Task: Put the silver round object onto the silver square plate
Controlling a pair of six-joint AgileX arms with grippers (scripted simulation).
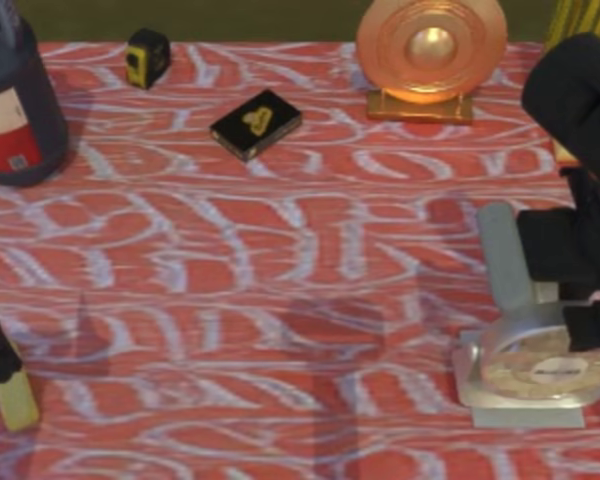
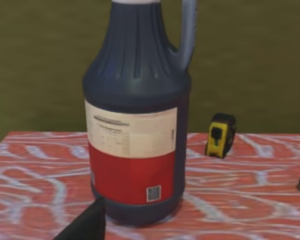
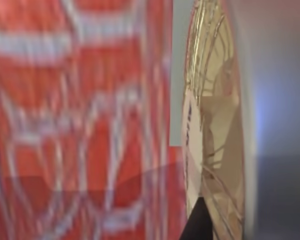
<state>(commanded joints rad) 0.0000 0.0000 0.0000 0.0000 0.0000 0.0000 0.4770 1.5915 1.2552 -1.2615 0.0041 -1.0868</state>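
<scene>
The silver round object (image 1: 545, 368) hangs tipped over at the table's front right, its speckled face up and its blocky base (image 1: 502, 255) pointing toward the back. It is just over the silver square plate (image 1: 525, 412), whose pale edge shows beneath the disc; I cannot tell whether they touch. My right gripper (image 1: 590, 325) is shut on the disc's rim from the right. The right wrist view shows the disc's rim (image 3: 210, 125) close up and edge-on, with one dark fingertip (image 3: 194, 222) against it. My left gripper (image 1: 0, 370) is parked at the front left edge, open and holding nothing.
A copper-orange disc on a stand (image 1: 430, 45) is at the back right. A black box (image 1: 256, 123) and a yellow tape measure (image 1: 147, 57) lie at the back. A dark jug with a red-and-white label (image 1: 10, 100) stands at the back left.
</scene>
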